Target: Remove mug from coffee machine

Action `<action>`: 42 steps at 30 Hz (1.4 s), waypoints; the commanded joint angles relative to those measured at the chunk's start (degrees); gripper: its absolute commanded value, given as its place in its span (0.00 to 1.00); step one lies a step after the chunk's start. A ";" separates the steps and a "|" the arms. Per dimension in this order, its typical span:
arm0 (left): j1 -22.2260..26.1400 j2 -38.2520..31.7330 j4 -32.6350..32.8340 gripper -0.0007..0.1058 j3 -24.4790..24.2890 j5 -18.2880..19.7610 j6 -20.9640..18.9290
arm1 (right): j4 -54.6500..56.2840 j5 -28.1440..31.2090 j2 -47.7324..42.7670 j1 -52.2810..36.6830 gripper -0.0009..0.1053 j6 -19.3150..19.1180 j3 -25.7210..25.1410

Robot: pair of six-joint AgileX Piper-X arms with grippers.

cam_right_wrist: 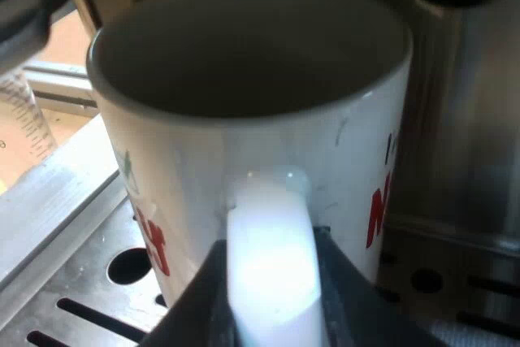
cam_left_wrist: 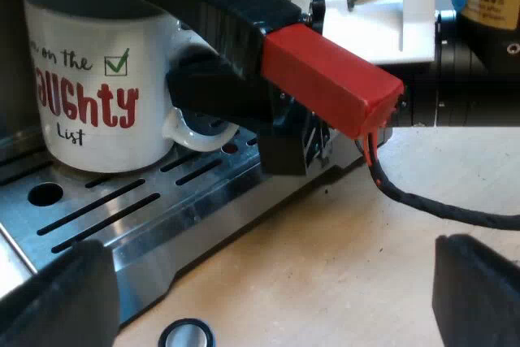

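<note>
Our right gripper clasps the mug by its handle. The mug sits on the drip tray, not yet lifted. Our left gripper gapes empty.

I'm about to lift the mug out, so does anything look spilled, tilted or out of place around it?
Nothing has spilled. The mug stands upright on the drip tray, its handle gripped by the right tool. One oddity: a small black ring lies loose on the wooden table beside the tray.

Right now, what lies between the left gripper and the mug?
In the left wrist view, ahead of the left gripper: wooden table, a small black ring, then the slotted drip tray on which the mug stands.
</note>
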 commanded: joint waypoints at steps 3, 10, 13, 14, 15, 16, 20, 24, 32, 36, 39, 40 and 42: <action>-0.28 -0.02 -0.70 0.75 -0.13 0.21 -0.08 | 0.71 0.56 -0.69 0.71 0.01 -0.63 -0.63; -0.28 -0.02 -0.70 0.75 -0.13 0.21 -0.08 | 11.26 8.18 -4.50 5.97 0.01 -4.47 -0.63; -0.28 -0.02 -0.70 0.75 -0.13 0.21 -0.08 | 13.11 11.69 -5.74 7.78 0.01 -4.47 -0.63; -0.28 -0.02 -0.70 0.75 -0.13 0.21 -0.08 | 13.42 12.89 -6.20 8.26 0.01 -4.47 -0.49; -0.28 -0.02 -0.70 0.75 -0.13 0.33 -0.08 | 13.49 13.37 -6.66 8.71 0.01 -4.29 -0.27; -0.28 -0.02 -0.70 0.75 -0.13 0.50 -0.08 | 13.44 13.52 -7.00 8.71 0.01 -4.29 -0.09; -0.28 -0.02 -0.70 0.75 -1.37 1.64 -0.08 | 13.86 13.50 -9.82 8.74 0.01 -1.29 2.28; -0.28 -0.02 -0.35 0.75 -2.30 1.64 -0.08 | 15.26 13.85 -12.96 9.94 0.01 -1.22 4.62; -0.28 -0.15 -0.23 0.75 -2.48 3.32 -0.08 | 23.96 20.33 -20.83 14.33 0.01 -1.08 7.61; -0.28 -1.23 1.69 0.75 -2.90 3.69 -0.08 | 28.52 22.24 -24.59 15.10 0.01 1.12 8.38; -0.28 -1.62 2.25 0.75 -3.09 3.69 -0.08 | 30.86 22.25 -26.53 15.37 0.01 1.16 8.37; -0.28 -1.80 2.35 0.75 -3.16 3.69 -0.08 | 31.88 22.25 -27.38 15.35 0.01 1.16 8.37; -0.28 -2.26 2.92 0.75 -3.53 3.69 -0.08 | 34.93 22.25 -30.20 15.41 0.01 1.16 8.37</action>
